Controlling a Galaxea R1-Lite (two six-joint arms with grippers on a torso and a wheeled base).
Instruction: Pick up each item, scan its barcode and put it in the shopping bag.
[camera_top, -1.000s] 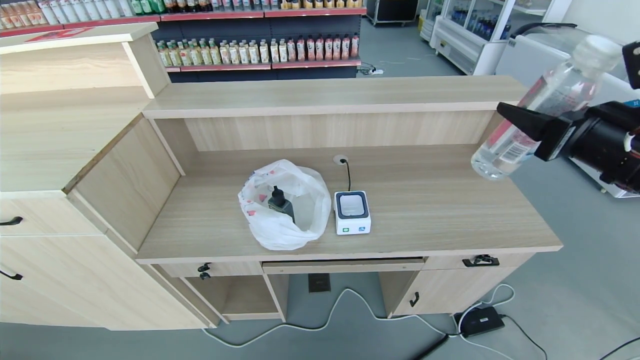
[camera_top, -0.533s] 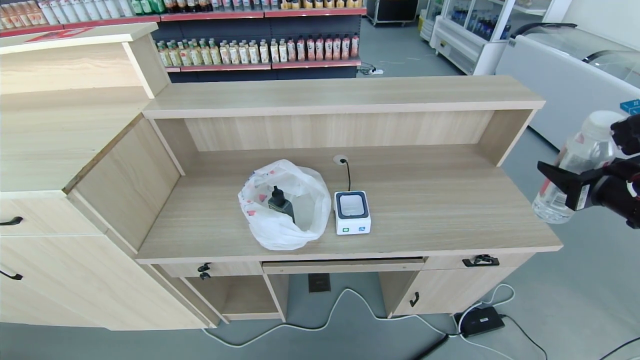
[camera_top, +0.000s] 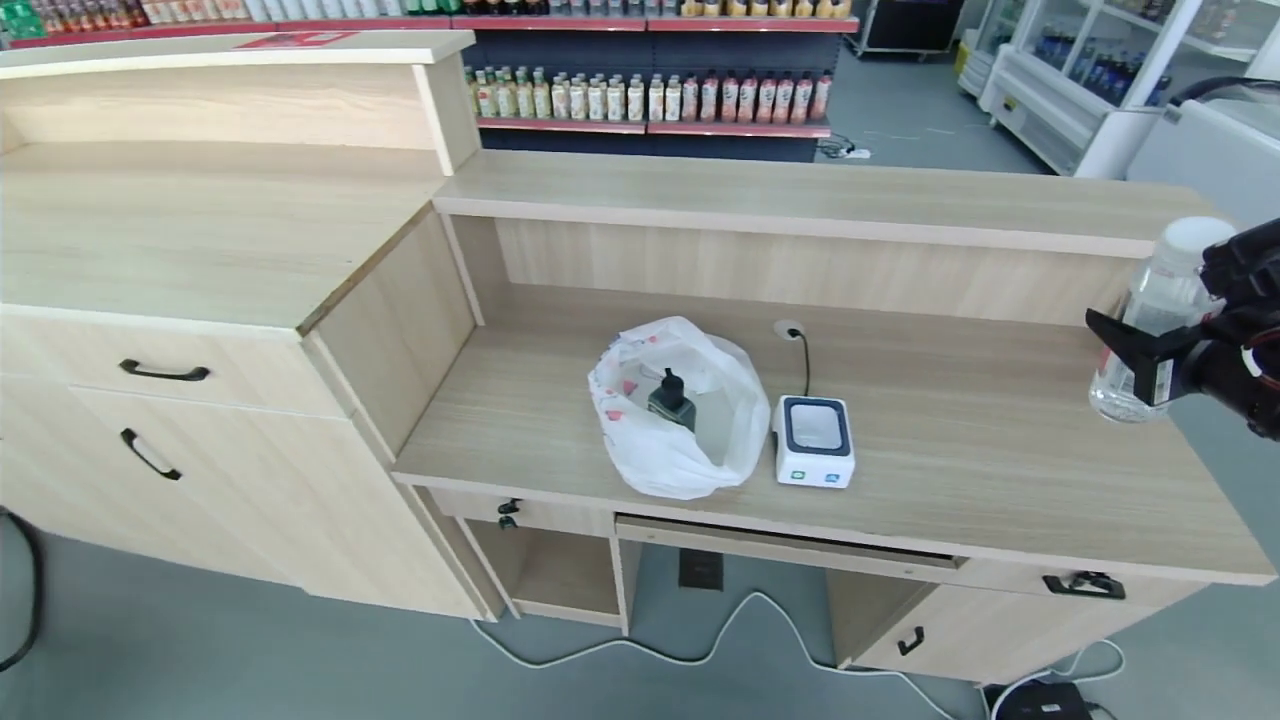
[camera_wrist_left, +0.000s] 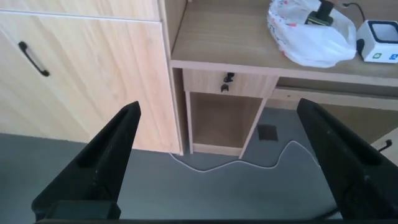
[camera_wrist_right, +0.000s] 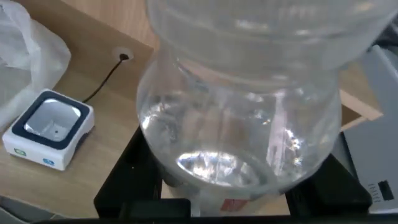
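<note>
A clear water bottle (camera_top: 1150, 315) with a white cap stands upright in my right gripper (camera_top: 1150, 360), which is shut on it above the counter's right end. Its clear body (camera_wrist_right: 242, 124) looms close in the right wrist view. The white shopping bag (camera_top: 680, 410) lies open at mid counter with a dark bottle (camera_top: 671, 398) inside. Just right of the bag sits the white barcode scanner (camera_top: 814, 440), also seen as the scanner (camera_wrist_right: 48, 127). My left gripper (camera_wrist_left: 224, 162) hangs open low in front of the counter, over the floor, holding nothing; the bag (camera_wrist_left: 311, 34) is far from it.
The wooden counter (camera_top: 1000, 470) has a raised back ledge and a taller cabinet block (camera_top: 200, 240) on the left. A cable runs from the scanner to a hole (camera_top: 789, 329) in the desk. Cords lie on the floor below. Shelves of drinks stand behind.
The camera has shifted, so the counter sits further right in the picture. My right gripper came down with the bottle, which went from tilted to upright.
</note>
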